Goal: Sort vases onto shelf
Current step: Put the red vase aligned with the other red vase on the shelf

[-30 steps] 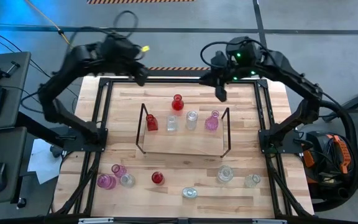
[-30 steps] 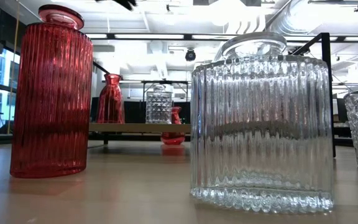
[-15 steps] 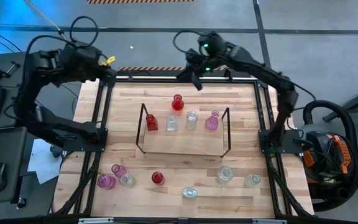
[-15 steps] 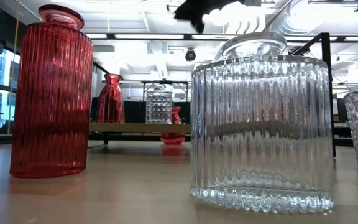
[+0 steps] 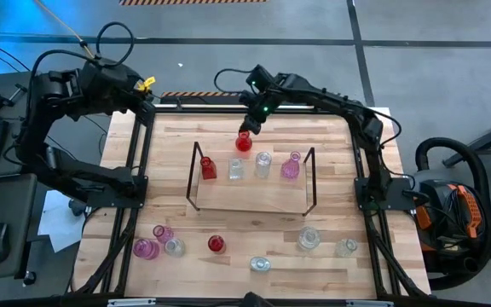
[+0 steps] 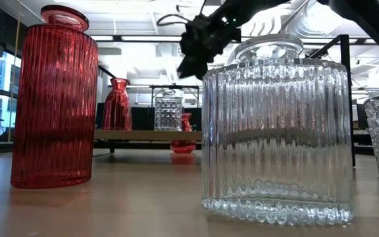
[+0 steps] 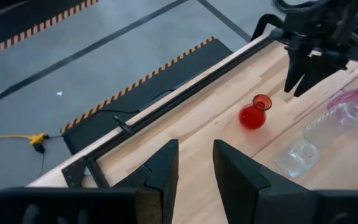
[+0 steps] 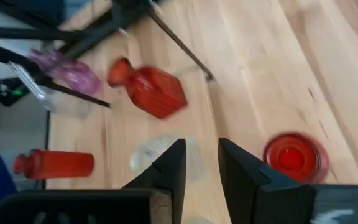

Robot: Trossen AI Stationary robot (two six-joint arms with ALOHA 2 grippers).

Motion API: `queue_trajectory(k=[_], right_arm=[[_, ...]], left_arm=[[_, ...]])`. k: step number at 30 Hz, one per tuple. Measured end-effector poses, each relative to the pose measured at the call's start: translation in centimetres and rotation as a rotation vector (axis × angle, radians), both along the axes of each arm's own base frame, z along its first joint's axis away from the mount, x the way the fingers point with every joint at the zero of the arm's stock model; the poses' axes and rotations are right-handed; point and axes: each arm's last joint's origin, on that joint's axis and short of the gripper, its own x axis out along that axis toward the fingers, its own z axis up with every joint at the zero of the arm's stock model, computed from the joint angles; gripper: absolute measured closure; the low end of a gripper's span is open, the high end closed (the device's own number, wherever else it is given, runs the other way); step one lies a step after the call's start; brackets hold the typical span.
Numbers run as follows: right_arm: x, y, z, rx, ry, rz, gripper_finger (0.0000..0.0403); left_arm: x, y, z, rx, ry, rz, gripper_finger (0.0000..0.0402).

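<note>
A light wooden table [image 5: 331, 170] edged by a black metal frame [image 5: 143, 153] stands on a grey workshop floor, and the low view looks past it into a bright room with white ceiling ducts. At the centre of the table sits the shelf [image 5: 250, 193], its thin black wire ends upright at 9 and 3 o'clock; along its 12 o'clock side stand a red faceted bottle [image 5: 208, 168], a clear cut-glass vase [image 5: 235, 170], a clear bottle [image 5: 263, 164] and a pink vase [image 5: 291, 165]. A round red vase [image 5: 244, 141] stands on the bare table just beyond the shelf toward 12 o'clock. The right gripper [image 5: 251, 124] hangs just above and beside that red vase, its fingers spread with a narrow gap and holding nothing. The left gripper [image 5: 147, 101] waits off the table's 10 o'clock corner, its fingers also slightly parted and empty. Toward 6 o'clock more vases stand loose: two pink vases [image 5: 147, 248] and a clear one at 7 o'clock, a red ribbed vase [image 5: 216, 244], a clear ribbed vase [image 5: 261, 264], and two clear vases [image 5: 309, 238] toward 5 o'clock
</note>
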Motion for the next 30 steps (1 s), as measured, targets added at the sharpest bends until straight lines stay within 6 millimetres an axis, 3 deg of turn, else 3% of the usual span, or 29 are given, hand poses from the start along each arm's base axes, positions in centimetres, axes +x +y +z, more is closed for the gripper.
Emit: queue_trajectory(k=[10,17,22,30], right_arm=[[-0.2,-0.3,-0.6,-0.126,0.078,-0.036,0.0251],[-1.3,-0.3,-1.2,-0.134,0.158,0.030,0.0202],[-2.3,0.0,-1.5,-0.119,0.253,0.053,0.0190],[0.0,-0.7,-2.6,-0.175,0.143,0.018,0.0190]], left_arm=[[0.0,0.0,0.0,0.012,0.022,-0.033,0.0312],[0.1,0.0,0.0,0.011,0.024,-0.034,0.0312],[0.1,0.0,0.0,0.005,0.018,-0.026,0.0312],[0.3,0.1,-0.1,0.015,0.041,-0.043,0.0312]])
